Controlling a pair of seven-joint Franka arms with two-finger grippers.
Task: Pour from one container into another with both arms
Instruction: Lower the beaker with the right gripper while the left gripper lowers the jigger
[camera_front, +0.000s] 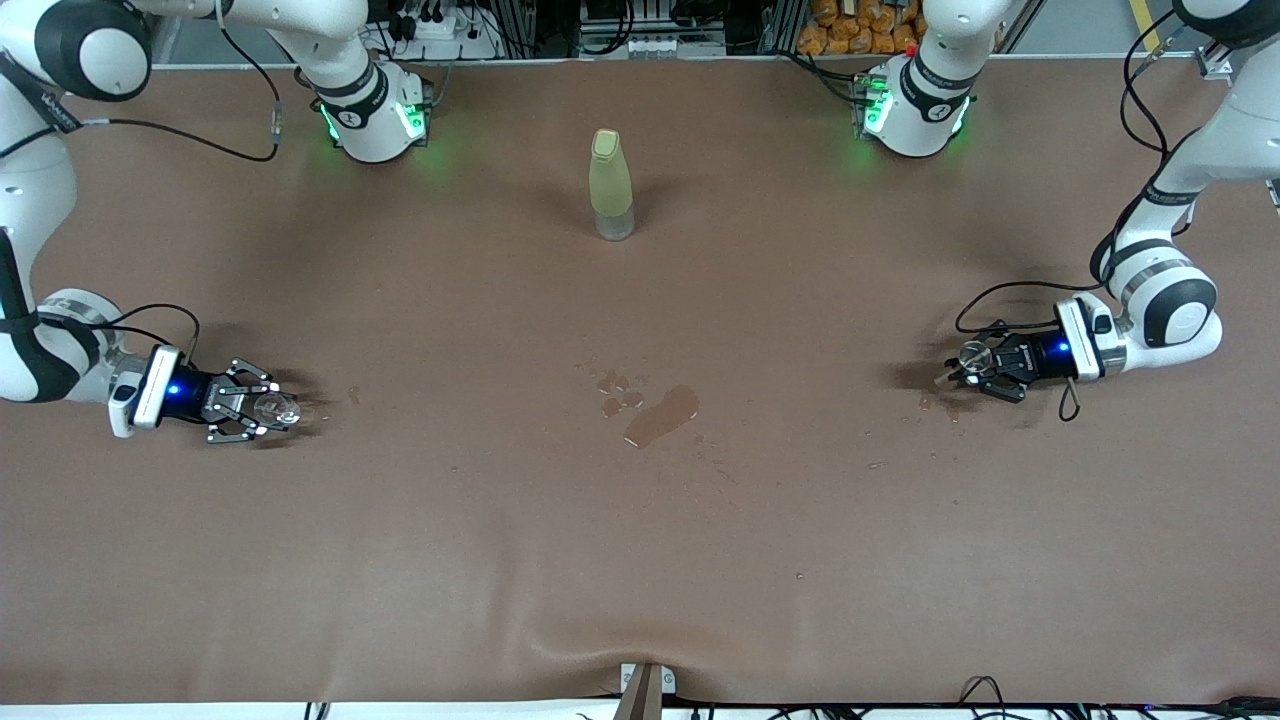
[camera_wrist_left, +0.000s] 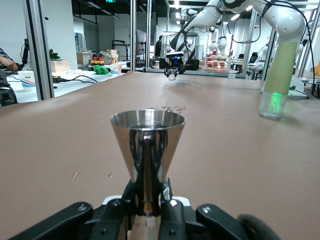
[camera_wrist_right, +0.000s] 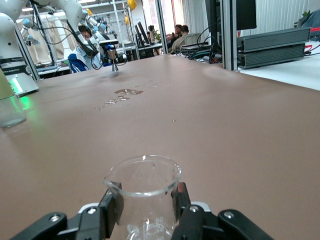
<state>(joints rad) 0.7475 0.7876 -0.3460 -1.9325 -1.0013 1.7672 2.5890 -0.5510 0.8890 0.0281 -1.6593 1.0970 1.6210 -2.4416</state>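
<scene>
Arms: two white jointed arms are seen, each entering from its own end of the table and reaching low over the brown cover.
Left gripper (camera_front: 962, 366): one, held low near the left arm's end of the table; its fingers (camera_wrist_left: 165, 196) are closed on the waist of the jigger.
Jigger (camera_wrist_left: 147, 148): one, of shiny steel, hourglass-shaped, held upright with its round rim upward; in the front view it is only a small bright shape at the fingertips (camera_front: 972, 356).
Right gripper (camera_front: 268, 408): one, held low near the right arm's end of the table; its fingers (camera_wrist_right: 112, 207) are clamped on either side of the glass cup.
Glass cup (camera_wrist_right: 143, 186): one, clear, with a pouring lip, held upright between the fingers; whether any liquid is inside cannot be told. In the front view it shows as a faint clear shape (camera_front: 277, 408).
Bottle (camera_front: 611, 185): one, tall and yellow-green with a clear base, stood upright on the table midway between the two arm bases, well apart from both grippers.
Puddle (camera_front: 661, 416): one larger wet patch is seen about the middle of the table, nearer the front camera than the bottle, with a few small drops (camera_front: 616, 385) just beside it.
Table (camera_front: 640, 560): one, covered in brown.
</scene>
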